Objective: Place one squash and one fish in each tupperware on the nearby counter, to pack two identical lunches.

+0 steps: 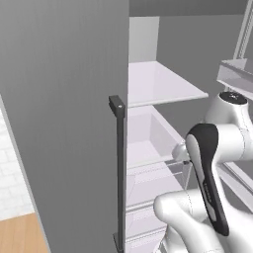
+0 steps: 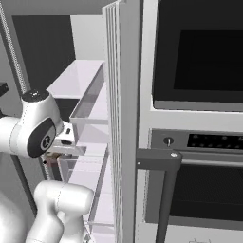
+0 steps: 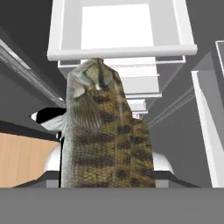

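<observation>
**Operator:** Fish (image 3: 103, 135) sat nearest the lens in the hand view, a mottled brown-gold body rising straight from between the finger tips. I read the gripper (image 3: 107, 186) as clamped on it, jaws wide apart, grip low on the body. The tips themselves were partly hidden behind the fish.

**Observer:** And beyond the fish?

**Operator:** Past its far end stood the fridge's pale drawers (image 3: 122, 30), stacked, the nearest one's rim just beyond the fish. In the left base view the arm (image 1: 210, 168) reached in by the open fridge door (image 1: 64, 123), with a white shelf (image 1: 160, 84) above the hand. In the right base view the wrist sat beside the door bin (image 2: 90, 111), with the oven (image 2: 199, 57) off to the side.

**Observer:** Squash, tupperware?

**Operator:** Neither was anywhere in these views. My guess was that the counter lay away from the fridge, so a carry was ahead.

**Observer:** Risks?

**Operator:** Three I noted. The fish stood long beyond the fingers, so a quick swing might lever it loose. Backing out, fish or wrist might clip the drawer rim or door bin, both close by. And with the lens mostly blocked, I would have judged the drop over the container poorly.
</observation>
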Motion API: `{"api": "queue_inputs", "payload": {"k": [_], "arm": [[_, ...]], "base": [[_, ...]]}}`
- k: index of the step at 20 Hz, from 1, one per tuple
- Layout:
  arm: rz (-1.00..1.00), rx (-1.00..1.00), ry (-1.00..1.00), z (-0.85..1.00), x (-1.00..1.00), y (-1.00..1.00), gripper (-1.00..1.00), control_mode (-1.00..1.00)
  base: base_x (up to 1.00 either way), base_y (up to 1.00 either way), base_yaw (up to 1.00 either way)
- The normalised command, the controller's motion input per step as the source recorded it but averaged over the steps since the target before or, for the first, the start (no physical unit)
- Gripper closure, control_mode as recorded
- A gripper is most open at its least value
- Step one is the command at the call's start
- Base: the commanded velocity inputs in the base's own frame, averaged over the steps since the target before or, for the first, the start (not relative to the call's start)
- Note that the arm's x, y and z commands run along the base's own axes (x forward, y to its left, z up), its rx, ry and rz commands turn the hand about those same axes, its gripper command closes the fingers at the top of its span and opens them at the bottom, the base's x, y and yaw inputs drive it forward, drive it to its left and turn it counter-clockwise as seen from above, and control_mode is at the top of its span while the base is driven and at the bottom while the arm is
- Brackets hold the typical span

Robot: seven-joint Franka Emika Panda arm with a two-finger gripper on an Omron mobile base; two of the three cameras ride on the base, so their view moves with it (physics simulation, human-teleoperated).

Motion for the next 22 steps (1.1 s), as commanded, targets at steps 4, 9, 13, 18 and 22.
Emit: {"api": "queue_inputs", "payload": {"k": [4, 9, 13, 18, 22], "arm": [[0.0, 0.0, 0.01, -0.01, -0.31, 0.02, 1.0, -1.0], [0.0, 0.0, 0.0, 0.0, -0.12, 0.0, 1.0, 1.0], [0.0, 0.0, 0.0, 0.0, 0.0, 0.0, 1.0, 1.0], [0.0, 0.0, 0.0, 0.0, 0.0, 0.0, 1.0, 1.0], [0.0, 0.0, 0.0, 0.0, 0.0, 0.0, 1.0, 1.0]], "base": [[0.0, 0.0, 0.0], [-0.8, 0.0, 0.0], [-1.0, 0.0, 0.0], [-1.0, 0.0, 0.0], [-0.81, -0.51, -0.37]]}}
